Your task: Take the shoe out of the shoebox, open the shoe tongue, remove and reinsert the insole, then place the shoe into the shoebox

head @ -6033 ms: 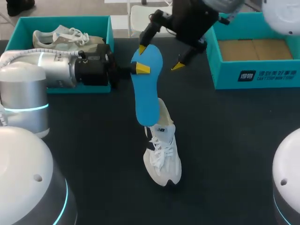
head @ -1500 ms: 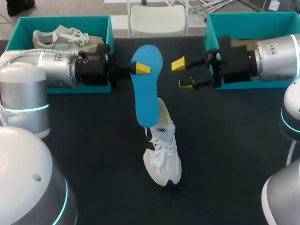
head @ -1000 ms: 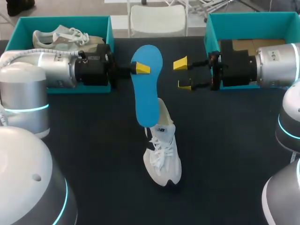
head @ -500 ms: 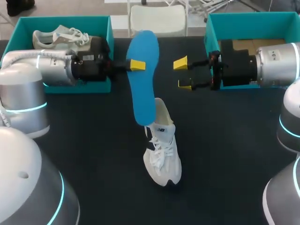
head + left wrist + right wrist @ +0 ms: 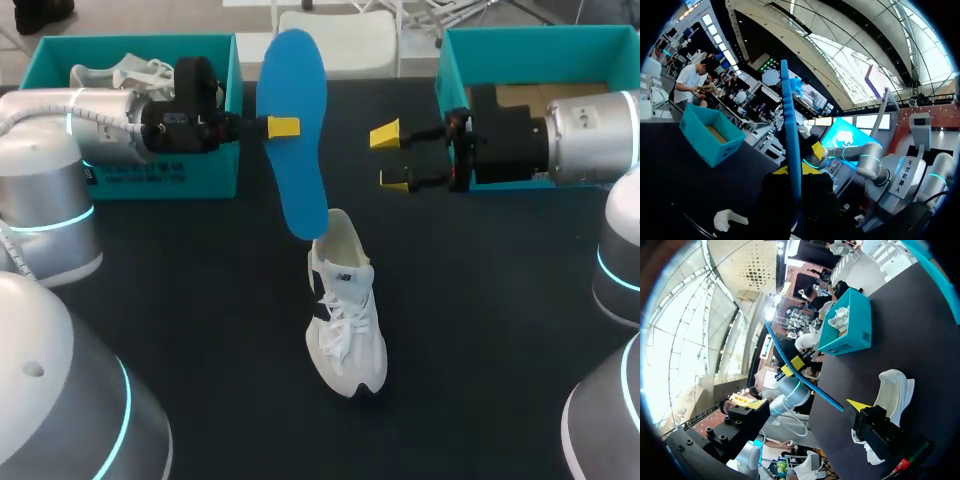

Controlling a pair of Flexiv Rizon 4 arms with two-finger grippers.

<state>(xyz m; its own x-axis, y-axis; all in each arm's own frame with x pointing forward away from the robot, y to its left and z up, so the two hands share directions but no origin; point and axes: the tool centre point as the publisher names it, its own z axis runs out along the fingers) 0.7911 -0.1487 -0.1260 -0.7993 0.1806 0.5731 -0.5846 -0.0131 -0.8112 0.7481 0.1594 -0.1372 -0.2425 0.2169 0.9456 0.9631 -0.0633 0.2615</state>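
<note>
- While both arms hang over the desk, my left pincer is pinching the blue insole. One yellow tip lies on the face turned toward the head camera, and the other is hidden behind the insole.
- The grip sits in the insole's upper half. The insole is held up in the air, nearly upright, with its top leaning toward the far edge of the desk.
- From the left wrist I see the insole edge-on, a thin blue blade rising straight out from between my own fingers.
- The insole's lower end hangs right at the heel opening of the shoe. I cannot tell whether the two touch.
- The shoe is white and stands on its sole at mid-desk, laces up, with its toe toward me and its heel toward the far edge.
- My right pincer is spread wide with nothing between its fingers. It hovers in front of the right box, its tips aimed at the insole but apart from it.
- The right wrist view shows the insole as a curved blue line ahead of that pincer, with the shoe on the desk beside it.
- The right box shows its brown cardboard floor.
- The left box holds a second shoe, and my left arm reaches in across it.
</note>
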